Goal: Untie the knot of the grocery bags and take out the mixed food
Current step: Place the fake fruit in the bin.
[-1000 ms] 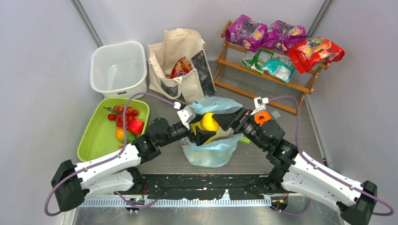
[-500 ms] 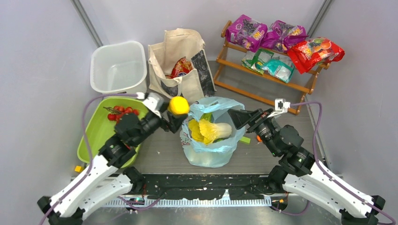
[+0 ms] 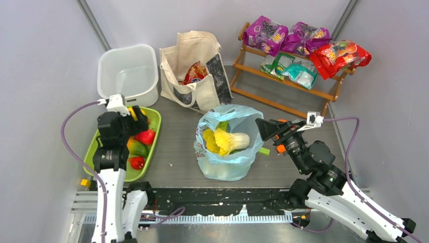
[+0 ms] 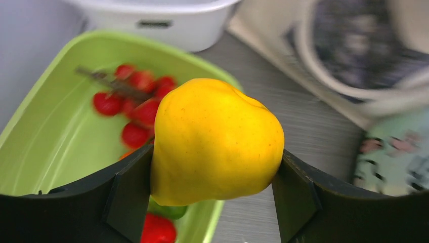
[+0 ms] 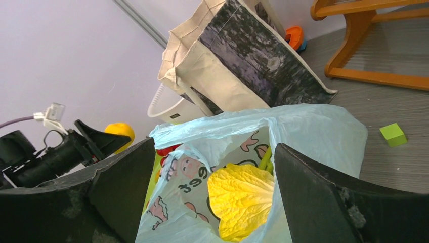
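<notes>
I see left gripper (image 4: 215, 171) clamped on yellow fruit (image 4: 217, 139) above green tray (image 4: 45, 142). Right gripper (image 5: 212, 148) spread wide, empty, at 3 o'clock of light-blue bag (image 5: 318, 131), mouth open.

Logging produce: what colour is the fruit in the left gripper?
The fruit is yellow; best in left wrist view.

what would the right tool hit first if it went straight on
Most likely the beige tote bag, passing above the light-blue bag; depth is hard to judge.
</notes>
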